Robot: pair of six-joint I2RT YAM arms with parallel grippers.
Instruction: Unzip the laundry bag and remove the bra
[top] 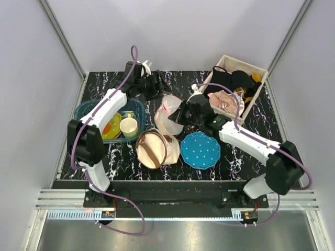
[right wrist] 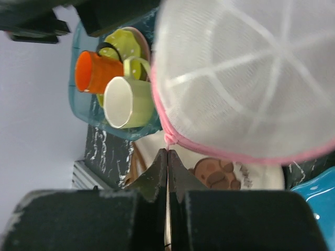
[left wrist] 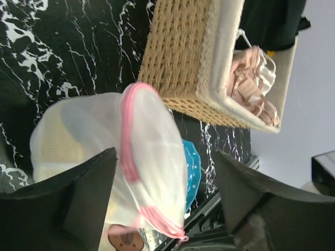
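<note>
While the laundry bag (top: 168, 115) sits mid-worktop (top: 246, 159), open room is tight: teal bin (top: 84, 108) on the left, wicker basket (top: 260, 69) at far right, canvas bag (top: 156, 149) and blue plate (top: 200, 150) nearside. Right gripper (right wrist: 167, 156) fingers are pinched together on the pink rim (right wrist: 209, 151). Left gripper (left wrist: 165, 154) fingers stand wide apart, holding nothing. The bag stands on edge, dome toward the right gripper, long axis near-to-far.
</note>
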